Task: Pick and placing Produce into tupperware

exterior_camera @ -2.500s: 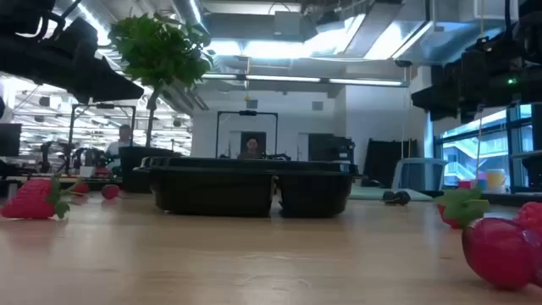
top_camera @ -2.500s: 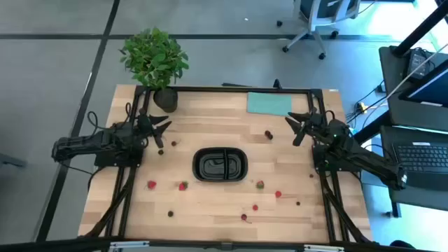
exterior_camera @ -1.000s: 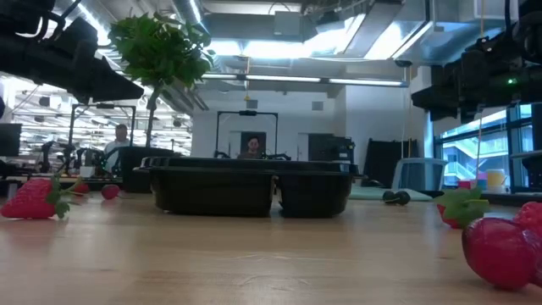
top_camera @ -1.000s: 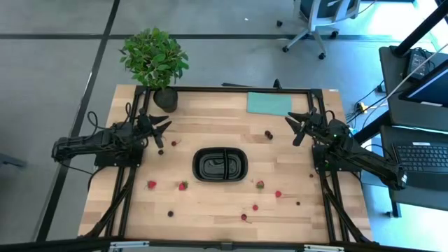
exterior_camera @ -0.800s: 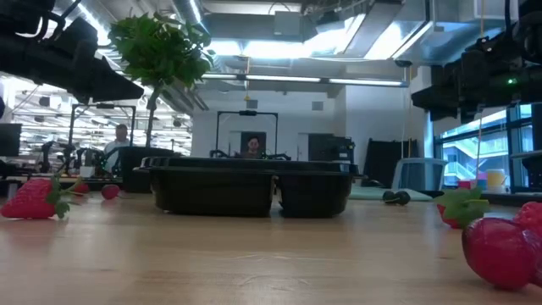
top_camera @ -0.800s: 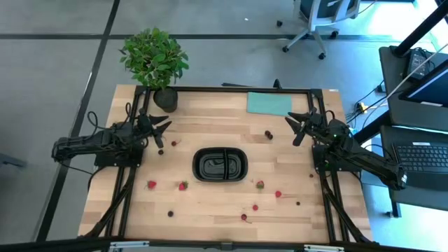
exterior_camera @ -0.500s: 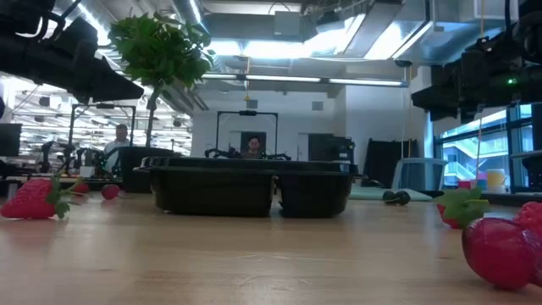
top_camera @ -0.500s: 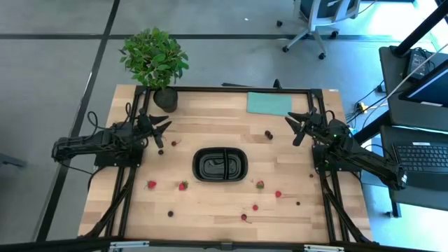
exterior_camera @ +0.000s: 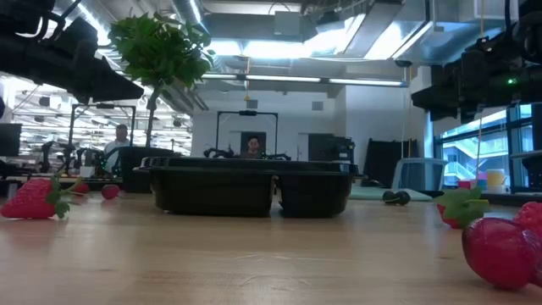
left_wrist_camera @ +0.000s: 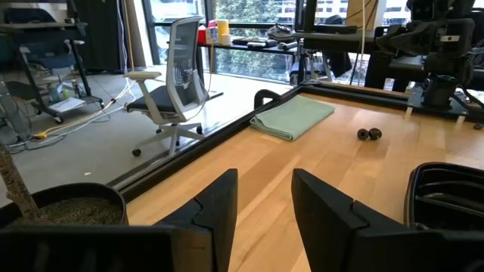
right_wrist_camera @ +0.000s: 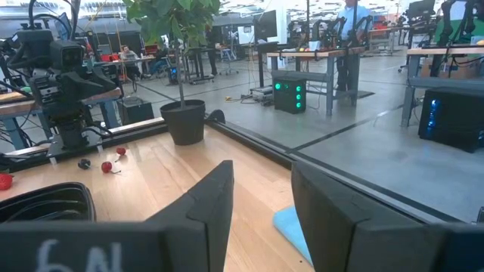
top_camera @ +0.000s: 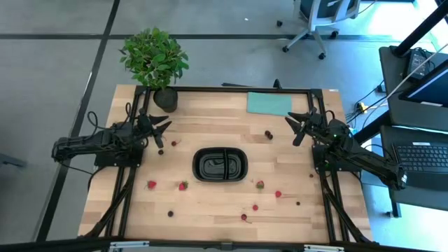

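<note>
Claws both hang spread and empty: left claw, right claw. Between them sits the tray; berries lie scattered beyond, tiny enough to roll off when pinched.

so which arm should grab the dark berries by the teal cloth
Right, probably. Its open claw hovers just beside the pair of dark berries, while the left claw sits across the table, beyond the black tray.

Open tabletop around tupperware
</note>
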